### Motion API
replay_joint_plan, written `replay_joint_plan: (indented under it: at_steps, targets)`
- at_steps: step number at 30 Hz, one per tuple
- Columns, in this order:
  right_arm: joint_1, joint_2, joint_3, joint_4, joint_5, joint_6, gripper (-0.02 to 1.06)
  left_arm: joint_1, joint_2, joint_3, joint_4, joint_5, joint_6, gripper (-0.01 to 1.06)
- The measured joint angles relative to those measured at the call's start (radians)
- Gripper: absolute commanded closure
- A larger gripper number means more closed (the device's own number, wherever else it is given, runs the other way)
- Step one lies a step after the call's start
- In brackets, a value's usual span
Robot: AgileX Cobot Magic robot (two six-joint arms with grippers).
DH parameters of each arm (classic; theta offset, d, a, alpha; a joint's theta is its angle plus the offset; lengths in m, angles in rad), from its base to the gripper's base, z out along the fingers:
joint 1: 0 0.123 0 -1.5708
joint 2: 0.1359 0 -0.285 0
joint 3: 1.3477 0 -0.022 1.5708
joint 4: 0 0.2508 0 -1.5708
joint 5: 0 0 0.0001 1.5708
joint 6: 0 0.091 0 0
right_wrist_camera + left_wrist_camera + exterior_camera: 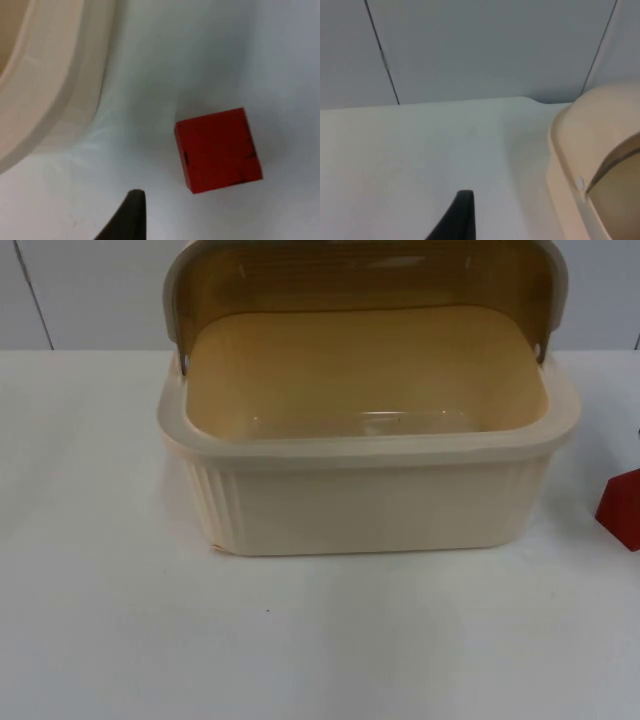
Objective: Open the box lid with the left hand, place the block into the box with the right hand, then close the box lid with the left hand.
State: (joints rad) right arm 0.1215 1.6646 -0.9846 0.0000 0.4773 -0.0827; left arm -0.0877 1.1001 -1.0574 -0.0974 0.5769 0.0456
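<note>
White table top (320,640) lies bare in front of the cream, ribbed plastic box (370,505), which serves as the landmark; the box stands open, its inside a smooth tan hollow with nothing in it; behind that hollow, at the box's far rim, the opaque cream lid, its inside shaded brown (365,280), is swung up and back on its hinges; beyond the lid runs the grey partition wall (80,290). To the right of the box, apart from its wall, the red cube-shaped block (622,510) rests on the table. The right gripper (131,215) hangs above the table close to the block, holding nothing; whether its fingers are spread or closed I cannot tell. The left gripper (457,217) hovers over the table on the box's left side, near its corner; its fingers likewise cannot be judged.
</note>
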Motion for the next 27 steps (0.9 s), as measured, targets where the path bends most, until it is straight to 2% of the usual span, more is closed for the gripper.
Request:
replay_joint_plan:
  at_steps: [2, 6, 7, 11, 21, 27]
  targets:
    - [0.0, 0.026, 0.0, -0.011, -0.008, -0.011, 0.0, 0.0, 0.004, 0.0, 0.0, 0.004, 0.0, 0.0]
    - [0.0, 0.112, 0.002, -0.008, -0.029, -0.142, 0.0, 0.0, 0.019, 0.0, 0.0, 0.015, 0.0, 0.0]
    - [0.0, 0.112, 0.002, -0.008, -0.029, -0.142, 0.0, 0.0, 0.019, 0.0, 0.0, 0.015, 0.0, 0.0]
    - [0.0, 0.189, -0.002, 0.06, -0.044, -0.264, 0.0, 0.0, 0.019, 0.0, 0.0, 0.015, 0.0, 0.0]
    - [0.0, 0.31, -0.143, 0.105, -0.053, -0.296, 0.0, 0.0, 0.019, 0.0, 0.008, 0.022, 0.0, 0.0]
    - [0.0, 0.355, -0.171, 0.106, -0.048, -0.294, 0.0, 0.0, 0.019, 0.0, 0.021, 0.026, 0.0, 0.0]
